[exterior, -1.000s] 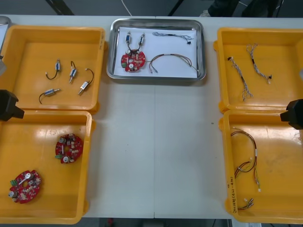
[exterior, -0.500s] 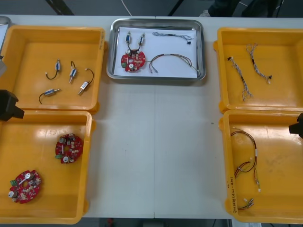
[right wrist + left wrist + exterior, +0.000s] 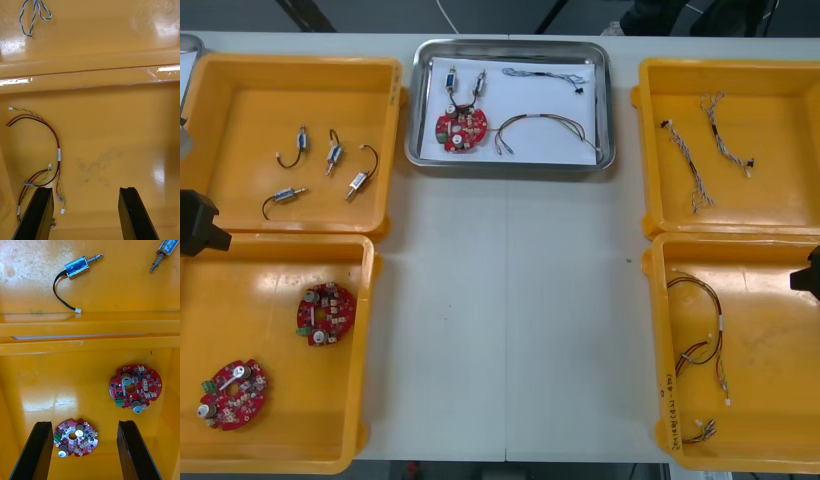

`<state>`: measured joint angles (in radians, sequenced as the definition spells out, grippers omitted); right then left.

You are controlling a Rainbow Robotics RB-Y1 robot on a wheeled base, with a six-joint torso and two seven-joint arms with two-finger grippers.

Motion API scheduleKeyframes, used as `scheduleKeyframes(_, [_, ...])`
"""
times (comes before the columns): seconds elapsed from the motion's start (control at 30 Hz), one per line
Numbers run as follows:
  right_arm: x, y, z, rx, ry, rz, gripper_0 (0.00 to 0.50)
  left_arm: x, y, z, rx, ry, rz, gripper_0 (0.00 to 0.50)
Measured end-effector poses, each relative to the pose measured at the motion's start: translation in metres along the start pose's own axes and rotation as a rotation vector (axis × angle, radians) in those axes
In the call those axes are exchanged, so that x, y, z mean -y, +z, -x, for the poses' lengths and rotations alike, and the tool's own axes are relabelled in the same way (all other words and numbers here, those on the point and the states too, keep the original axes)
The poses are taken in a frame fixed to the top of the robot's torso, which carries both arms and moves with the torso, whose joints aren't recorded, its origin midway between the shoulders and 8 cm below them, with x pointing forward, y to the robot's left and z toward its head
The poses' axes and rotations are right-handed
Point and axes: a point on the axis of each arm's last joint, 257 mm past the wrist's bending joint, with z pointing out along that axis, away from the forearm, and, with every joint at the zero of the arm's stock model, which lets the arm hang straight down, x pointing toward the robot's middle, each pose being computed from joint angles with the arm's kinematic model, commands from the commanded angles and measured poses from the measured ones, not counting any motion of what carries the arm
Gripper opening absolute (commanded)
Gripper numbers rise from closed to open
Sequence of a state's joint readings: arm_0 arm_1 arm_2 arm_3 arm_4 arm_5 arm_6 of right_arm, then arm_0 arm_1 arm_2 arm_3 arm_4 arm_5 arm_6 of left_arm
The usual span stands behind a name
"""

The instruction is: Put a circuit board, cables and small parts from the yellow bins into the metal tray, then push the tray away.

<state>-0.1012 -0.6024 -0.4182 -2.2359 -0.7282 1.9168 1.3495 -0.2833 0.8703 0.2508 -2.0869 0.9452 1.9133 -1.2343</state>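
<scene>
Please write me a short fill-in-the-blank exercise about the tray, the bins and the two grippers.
1. The metal tray holds one circuit board and ___ small metal parts.
2. The far left yellow bin holds ___ small metal parts.
3. The right gripper, above the near right yellow bin with red and yellow cables, has its fingers ___.
4. The left gripper hangs above the near left yellow bin, which holds two ___.
Missing words: two; four; open; circuit boards.

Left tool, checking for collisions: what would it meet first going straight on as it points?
Probably the bare floor of the near left yellow bin, near its far edge.
</scene>
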Motion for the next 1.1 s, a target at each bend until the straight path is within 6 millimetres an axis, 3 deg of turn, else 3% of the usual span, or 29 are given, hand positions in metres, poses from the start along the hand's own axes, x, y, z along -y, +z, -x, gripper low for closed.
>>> scheduleKeyframes(1.1, [0.0036,0.0007,-0.0014,-0.002,0.006,-0.012,0.500,0.0000,0.0000,0.0000,0.000,0.000,0.000,0.500])
